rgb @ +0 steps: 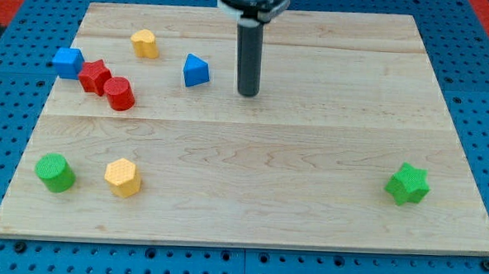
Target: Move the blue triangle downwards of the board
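The blue triangle (195,70) sits on the wooden board (252,154) in the upper left-centre part. My tip (247,94) rests on the board to the view's right of the blue triangle and slightly lower, a short gap apart, not touching it. The dark rod rises from the tip to the arm's end at the view's top.
A yellow block (144,43) lies up-left of the triangle. A blue cube (67,62), a red star-like block (94,76) and a red cylinder (120,93) cluster at the left. A green cylinder (54,172) and a yellow hexagon (123,177) sit bottom left. A green star (408,184) sits bottom right.
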